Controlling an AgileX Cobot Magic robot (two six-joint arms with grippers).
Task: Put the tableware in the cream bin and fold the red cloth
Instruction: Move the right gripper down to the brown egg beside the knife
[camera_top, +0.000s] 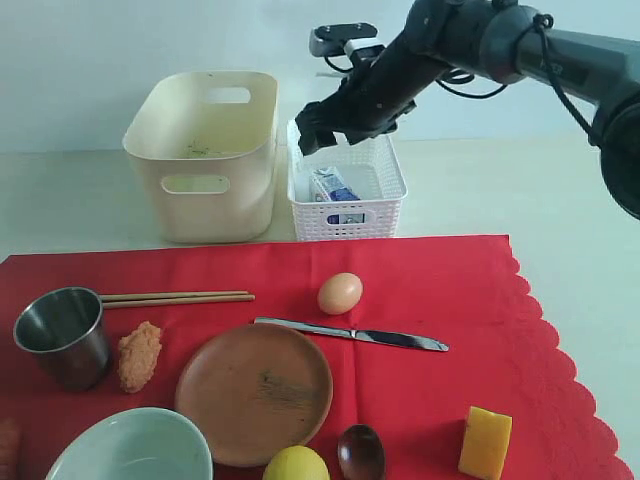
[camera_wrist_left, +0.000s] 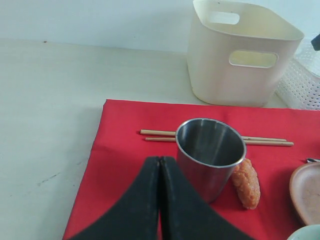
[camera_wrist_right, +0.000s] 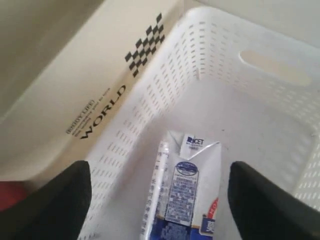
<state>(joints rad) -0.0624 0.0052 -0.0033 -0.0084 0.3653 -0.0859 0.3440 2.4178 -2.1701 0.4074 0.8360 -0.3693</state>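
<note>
Right pincer: jaws wide apart, empty, over the basket holding the carton.
Left pincer: pressed together, empty, well above the table, short of the cup.
Tableware: cup, chopsticks, plate, bowl, knife and spoon lie on the cloth; none in the bin.
Cup: likely light, stiff, slick steel; pinch its rim wall.
Knife: thin, flat; take the handle.
Bowl: partly out of view; hold unclear.

**Cut Off at the Edge, Hidden in the Basket**

The exterior view's lower edge cuts off the pale green bowl, the lemon and the small dark wooden spoon. The white basket hides most of the milk carton. An orange scrap is unidentifiable.
</note>
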